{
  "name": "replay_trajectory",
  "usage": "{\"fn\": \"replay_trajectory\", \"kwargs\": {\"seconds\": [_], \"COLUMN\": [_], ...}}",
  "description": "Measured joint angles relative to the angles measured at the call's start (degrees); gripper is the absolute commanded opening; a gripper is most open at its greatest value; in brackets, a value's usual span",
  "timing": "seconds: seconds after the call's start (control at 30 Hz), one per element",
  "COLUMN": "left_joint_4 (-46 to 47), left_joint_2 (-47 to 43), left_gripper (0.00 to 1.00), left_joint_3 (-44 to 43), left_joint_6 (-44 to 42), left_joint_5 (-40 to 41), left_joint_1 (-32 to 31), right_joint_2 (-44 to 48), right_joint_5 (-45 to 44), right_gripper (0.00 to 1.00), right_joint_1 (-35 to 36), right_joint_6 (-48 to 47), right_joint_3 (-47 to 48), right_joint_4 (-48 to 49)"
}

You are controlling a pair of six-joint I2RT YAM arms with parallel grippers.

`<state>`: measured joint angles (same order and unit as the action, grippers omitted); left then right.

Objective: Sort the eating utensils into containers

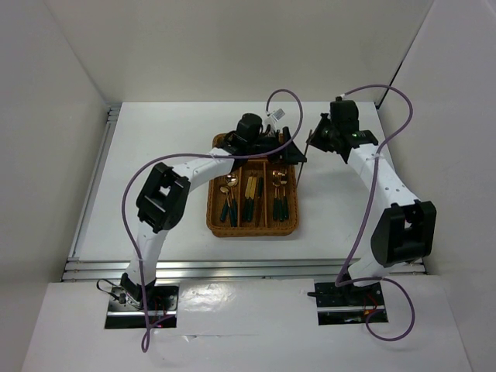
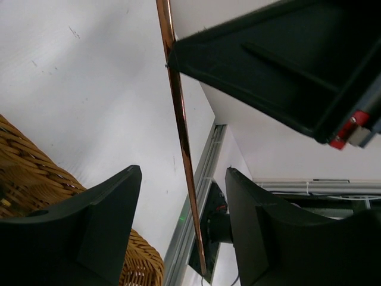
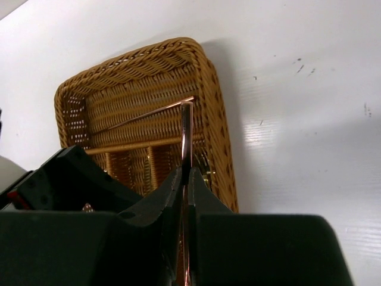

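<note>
The brown wicker tray [image 1: 288,226] lies mid-table; gold-headed, dark-handled cutlery [image 1: 227,203] lies in its long slots. My right gripper [image 1: 314,141] is shut on a thin copper-coloured chopstick [image 1: 302,167], seen in the right wrist view [image 3: 186,131] pointing at the tray's [image 3: 217,119] crosswise slot, where another chopstick [image 3: 143,116] lies. My left gripper [image 1: 293,153] is open over the tray's far right corner. In the left wrist view its fingertips [image 2: 181,173] stand on either side of the same chopstick [image 2: 178,113], apart from it.
Purple cables [image 1: 283,97] loop above both arms. An aluminium rail [image 1: 93,186] runs along the table's left and near edges and shows in the left wrist view [image 2: 202,179]. White walls close the table's sides and back. The right gripper's black body [image 2: 280,71] hangs beside the left gripper.
</note>
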<state>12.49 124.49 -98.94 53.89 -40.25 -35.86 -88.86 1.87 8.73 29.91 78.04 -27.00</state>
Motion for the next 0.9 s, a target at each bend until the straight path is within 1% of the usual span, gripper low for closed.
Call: {"fn": "replay_trajectory", "kwargs": {"seconds": [0.17,0.2,0.3,0.33,0.43,0.5,0.6,0.63,0.73,0.77,0.9], "left_joint_4": [2.47,2.82,3.30,3.50,3.78,3.80,3.87,3.87,3.93,3.82,3.34], "left_joint_2": [0.26,0.26,0.39,0.44,0.68,0.70,0.70,0.70,0.72,0.72,0.74], "left_gripper": [0.57,0.52,0.46,0.39,0.32,0.25,0.18,0.17,0.16,0.15,0.15], "left_joint_3": [1.09,1.40,1.99,2.10,2.16,2.16,2.16,2.16,2.16,2.16,2.16], "left_joint_6": [2.64,3.21,3.89,4.15,4.85,4.81,4.92,4.92,5.01,5.03,4.98], "left_joint_5": [1.77,2.08,2.62,2.75,3.26,3.56,3.80,3.89,4.48,5.01,6.62], "left_joint_1": [-0.48,-0.61,-0.90,-1.03,-1.22,-1.31,-1.38,-1.38,-1.38,-1.40,-1.36], "right_joint_2": [0.00,0.00,0.02,0.02,0.02,0.02,0.02,0.02,0.02,0.04,0.92], "right_joint_5": [0.55,0.57,0.55,0.55,0.72,0.72,0.83,0.81,0.76,0.76,0.17], "right_gripper": [0.03,0.03,0.03,0.03,0.03,0.03,0.06,0.14,0.26,0.37,0.52], "right_joint_1": [1.16,1.25,1.27,1.27,1.27,1.27,1.27,1.27,1.27,1.27,1.27], "right_joint_6": [0.48,0.48,0.70,0.72,0.74,0.74,0.74,0.74,0.98,1.05,0.57], "right_joint_3": [0.00,0.00,-0.02,-0.04,-0.13,-0.28,-0.48,-0.48,-0.48,-0.48,-0.48], "right_joint_4": [0.35,0.39,0.46,0.46,0.57,0.74,0.92,0.92,1.07,1.05,0.74]}}
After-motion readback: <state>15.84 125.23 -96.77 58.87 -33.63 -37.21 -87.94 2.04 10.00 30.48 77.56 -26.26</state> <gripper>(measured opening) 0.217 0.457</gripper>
